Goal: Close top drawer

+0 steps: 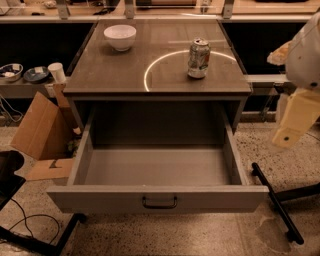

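Nearest, the top drawer (157,169) is seen pulled fully out of the desk (117,75), its grey box bare and its front panel carrying a small dark handle (159,202) at the centre. To the right of the drawer, apart from it and touching nothing, the end effector (295,119) is held in the air; whether it is wide or narrow cannot be told. Farther back, a soda can (198,59) is stood upright on the desk, and a white bowl (120,37) is set near its far left corner.

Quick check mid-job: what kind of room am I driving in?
Probably a lab or workshop: loose cables on speckled floor, a cardboard box, benches behind. The gripper hangs right of the open top drawer.
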`<state>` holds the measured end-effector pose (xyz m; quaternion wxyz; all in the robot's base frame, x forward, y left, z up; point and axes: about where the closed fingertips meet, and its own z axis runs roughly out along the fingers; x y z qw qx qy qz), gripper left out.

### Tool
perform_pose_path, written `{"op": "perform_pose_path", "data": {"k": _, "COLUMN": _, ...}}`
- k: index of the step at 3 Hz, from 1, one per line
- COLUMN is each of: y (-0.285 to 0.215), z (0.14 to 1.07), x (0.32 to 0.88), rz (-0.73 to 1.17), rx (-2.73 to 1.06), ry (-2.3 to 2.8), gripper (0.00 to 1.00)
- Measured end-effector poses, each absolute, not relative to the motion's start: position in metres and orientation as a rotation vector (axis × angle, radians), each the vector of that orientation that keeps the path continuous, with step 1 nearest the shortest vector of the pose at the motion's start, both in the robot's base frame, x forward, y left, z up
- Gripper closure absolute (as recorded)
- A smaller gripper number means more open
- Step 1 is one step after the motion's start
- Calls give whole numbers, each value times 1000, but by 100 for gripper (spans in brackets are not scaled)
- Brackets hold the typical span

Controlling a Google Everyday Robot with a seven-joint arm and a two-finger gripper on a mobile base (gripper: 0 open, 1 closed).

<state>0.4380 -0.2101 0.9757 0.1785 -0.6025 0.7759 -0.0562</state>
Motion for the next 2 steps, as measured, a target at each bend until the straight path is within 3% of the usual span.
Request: {"op": "perform_pose_path", "data": {"k": 2, "y": -220, "z": 897, "x": 408, "rz": -185, "rx": -1709, "ry": 2270, "gripper": 0}}
